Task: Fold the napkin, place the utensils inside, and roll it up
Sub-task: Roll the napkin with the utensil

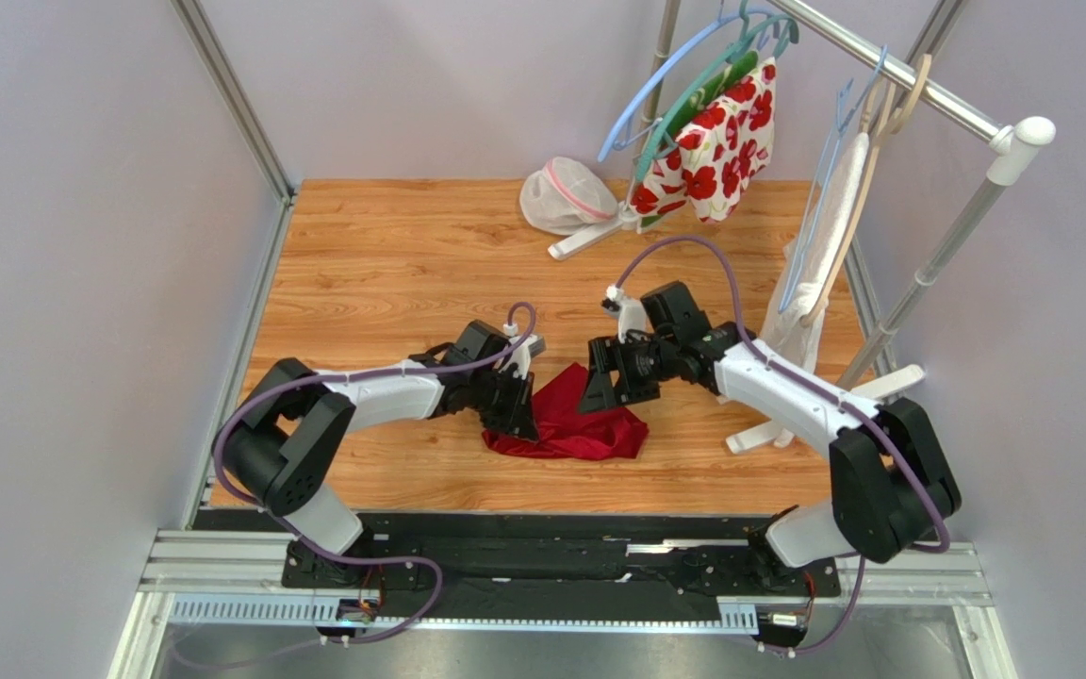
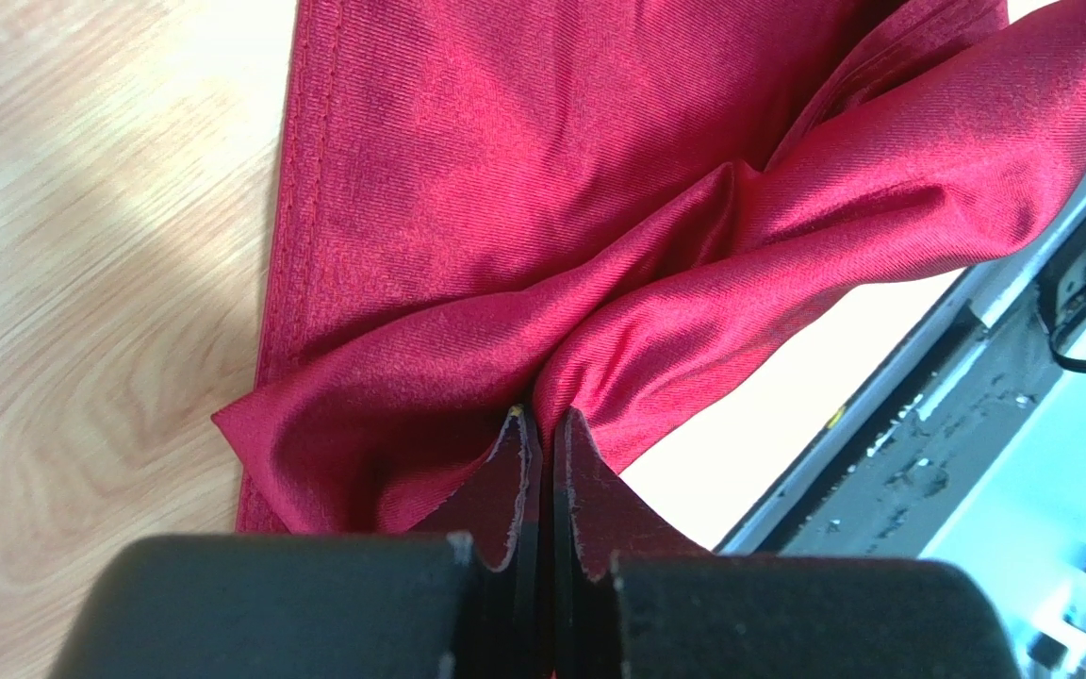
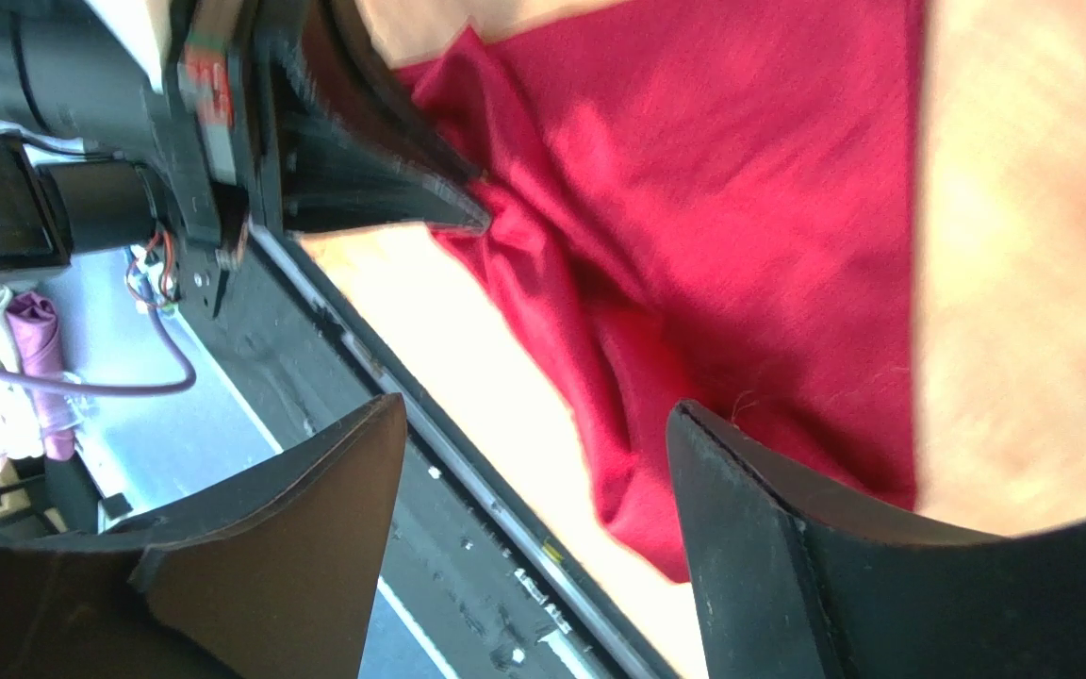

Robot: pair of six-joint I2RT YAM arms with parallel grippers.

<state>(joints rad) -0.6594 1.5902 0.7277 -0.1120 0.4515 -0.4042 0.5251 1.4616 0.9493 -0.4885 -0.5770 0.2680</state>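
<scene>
The dark red napkin (image 1: 580, 422) lies crumpled on the wooden table between the two arms. My left gripper (image 1: 518, 406) is shut at its left edge. In the left wrist view a gathered fold of the napkin (image 2: 506, 184) runs into the closed fingertips (image 2: 546, 419). My right gripper (image 1: 603, 391) hovers over the napkin's right part, open, with nothing between its fingers (image 3: 535, 425). The right wrist view shows the napkin (image 3: 733, 212) below and the left gripper's fingers (image 3: 407, 184) pinching its corner. The utensils are out of view.
A clothes rack stands at the back right with hangers, a white cloth with red flowers (image 1: 712, 142) and a white towel (image 1: 825, 241). Its white foot (image 1: 768, 429) reaches toward the napkin. A mesh bag (image 1: 567, 195) lies at the back. The table's front edge and black rail (image 1: 563, 531) run just below the napkin.
</scene>
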